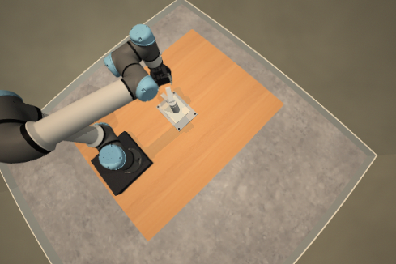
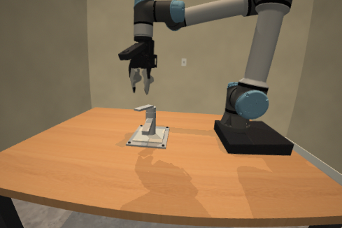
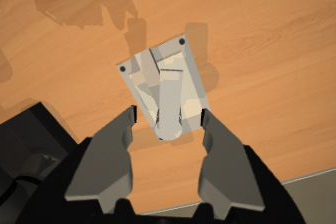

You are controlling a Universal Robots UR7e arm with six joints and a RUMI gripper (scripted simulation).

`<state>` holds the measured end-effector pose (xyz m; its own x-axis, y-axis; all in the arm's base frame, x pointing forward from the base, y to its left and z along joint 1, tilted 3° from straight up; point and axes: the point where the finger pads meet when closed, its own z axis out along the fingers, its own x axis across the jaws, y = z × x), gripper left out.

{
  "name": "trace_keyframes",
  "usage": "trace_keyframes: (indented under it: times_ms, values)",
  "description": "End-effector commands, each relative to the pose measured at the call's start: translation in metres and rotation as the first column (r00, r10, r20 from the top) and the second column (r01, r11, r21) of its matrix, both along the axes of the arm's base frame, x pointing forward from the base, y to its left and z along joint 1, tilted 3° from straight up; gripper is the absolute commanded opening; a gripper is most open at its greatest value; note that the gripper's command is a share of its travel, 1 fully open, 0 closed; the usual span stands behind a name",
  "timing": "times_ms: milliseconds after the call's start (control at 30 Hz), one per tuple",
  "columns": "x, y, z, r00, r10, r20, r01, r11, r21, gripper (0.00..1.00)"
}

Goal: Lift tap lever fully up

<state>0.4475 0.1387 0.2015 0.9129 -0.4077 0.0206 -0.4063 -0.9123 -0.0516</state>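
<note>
Above the tap, the hand (image 2: 140,91) is hanging in the air, pointing straight down with its two grey fingers standing partly apart and gripping nothing. Air is showing between the fingertips and the lever (image 2: 144,108) below them, so the hand is touching nothing. From the wrist view, the fingers are framing the tap (image 3: 169,107) on either side, with its rounded end lying in the gap between them.

The lever is lying roughly level, sticking out from the top of the tap's short upright body (image 2: 150,123) toward the left of the exterior view, not yet raised. The tap is standing on a pale square base plate (image 2: 162,143) with a dark screw at each corner, and that plate is lying flat on the wooden worktop (image 2: 76,161), toward its back half.

Nothing is standing between the hand and the lever. To the right in the exterior view, well apart from the tap, the arm's black pedestal (image 2: 272,147) is sitting on the worktop near its edge, and the arm (image 2: 261,45) is rising from it and reaching over to the hand. Shadows of the arm and hand are falling across the wood in front of the plate. A small white wall outlet (image 2: 184,62) is showing on the back wall behind the hand.
</note>
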Motion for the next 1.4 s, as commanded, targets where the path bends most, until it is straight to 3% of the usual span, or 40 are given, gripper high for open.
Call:
trace_keyframes:
  times_ms: [0,800,1367]
  values:
    - [0.000,0.000,-0.004,1.000,0.000,0.001,0.000,1.000,0.000,0.40]
    - [0.002,0.001,-0.039,1.000,0.000,0.001,0.000,1.000,0.000,0.40]
    - [0.002,0.001,-0.050,1.000,0.000,0.001,0.000,1.000,0.000,0.40]
